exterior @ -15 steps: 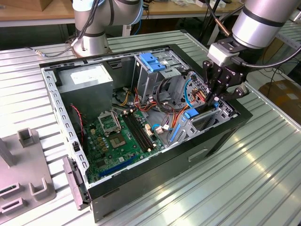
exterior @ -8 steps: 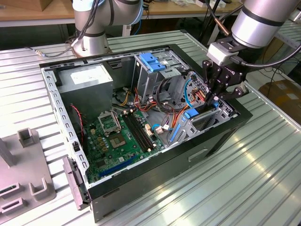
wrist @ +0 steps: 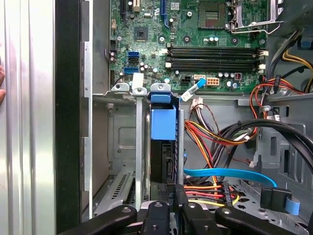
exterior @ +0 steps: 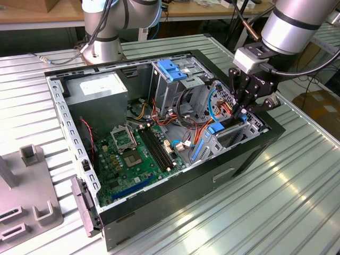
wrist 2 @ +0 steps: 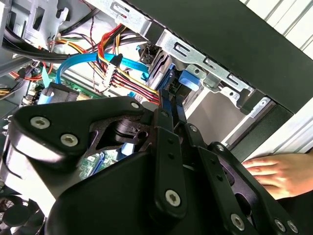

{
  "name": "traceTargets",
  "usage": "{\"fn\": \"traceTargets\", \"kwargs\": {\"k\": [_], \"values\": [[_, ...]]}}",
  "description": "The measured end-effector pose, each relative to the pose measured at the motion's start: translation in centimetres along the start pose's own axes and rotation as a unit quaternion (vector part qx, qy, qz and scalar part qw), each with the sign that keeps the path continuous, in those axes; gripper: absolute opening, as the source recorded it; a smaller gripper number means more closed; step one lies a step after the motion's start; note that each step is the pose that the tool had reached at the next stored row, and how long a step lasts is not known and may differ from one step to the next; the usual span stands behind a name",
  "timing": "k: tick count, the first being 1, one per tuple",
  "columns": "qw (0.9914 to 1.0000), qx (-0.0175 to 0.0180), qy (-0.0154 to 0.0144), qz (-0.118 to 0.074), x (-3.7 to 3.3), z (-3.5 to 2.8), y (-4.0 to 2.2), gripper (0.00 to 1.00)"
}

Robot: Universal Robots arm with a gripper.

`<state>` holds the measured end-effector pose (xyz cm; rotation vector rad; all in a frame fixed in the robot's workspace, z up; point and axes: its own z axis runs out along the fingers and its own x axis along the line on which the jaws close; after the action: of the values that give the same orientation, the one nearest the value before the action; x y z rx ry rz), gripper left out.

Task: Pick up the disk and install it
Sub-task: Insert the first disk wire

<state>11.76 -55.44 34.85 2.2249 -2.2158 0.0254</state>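
The disk stands on edge in the metal bay at the front corner of the open computer case, on the exterior view's right. Its light-blue carrier rail shows at the end, with the dark drive body behind it. My gripper reaches down into that corner from above. In both wrist views its black fingers lie close together on the disk's thin edge, and the gripper appears shut on the disk.
Red, yellow and blue cables crowd right beside the bay. The motherboard, power-supply box and blue-topped drive cage fill the case. A person's hand rests on the table outside. A grey fixture sits at the exterior view's left.
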Motion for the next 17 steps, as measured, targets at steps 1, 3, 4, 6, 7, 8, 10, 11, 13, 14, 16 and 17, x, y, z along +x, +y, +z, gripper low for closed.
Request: {"fn": "traceTargets", "kwargs": {"k": [1,3,4,6,7,8,10,11,13,14,16,17], "values": [[1.00000,0.0000,-0.0001,0.000,0.00,0.02,0.00,0.17],[1.00000,0.0000,0.0000,0.000,0.00,0.12,0.00,0.17],[1.00000,0.0000,0.0000,0.000,0.00,0.22,0.00,0.17],[1.00000,0.0000,-0.0002,0.000,0.01,0.78,0.01,0.17],[1.00000,0.0000,0.0001,0.000,0.01,0.90,0.01,0.17],[1.00000,0.0000,-0.0002,0.000,0.01,0.94,0.01,0.17],[1.00000,0.0000,-0.0001,0.000,0.01,0.93,0.01,0.17],[1.00000,0.0000,-0.0002,0.000,0.01,0.94,0.01,0.17],[1.00000,0.0000,-0.0007,0.000,0.01,1.00,0.01,0.18],[1.00000,0.0000,-0.0006,0.000,0.01,0.98,0.01,0.18],[1.00000,0.0001,-0.0004,0.000,0.01,0.76,0.01,0.24],[1.00000,0.0001,-0.0003,0.000,0.01,0.56,0.00,0.24]]}}
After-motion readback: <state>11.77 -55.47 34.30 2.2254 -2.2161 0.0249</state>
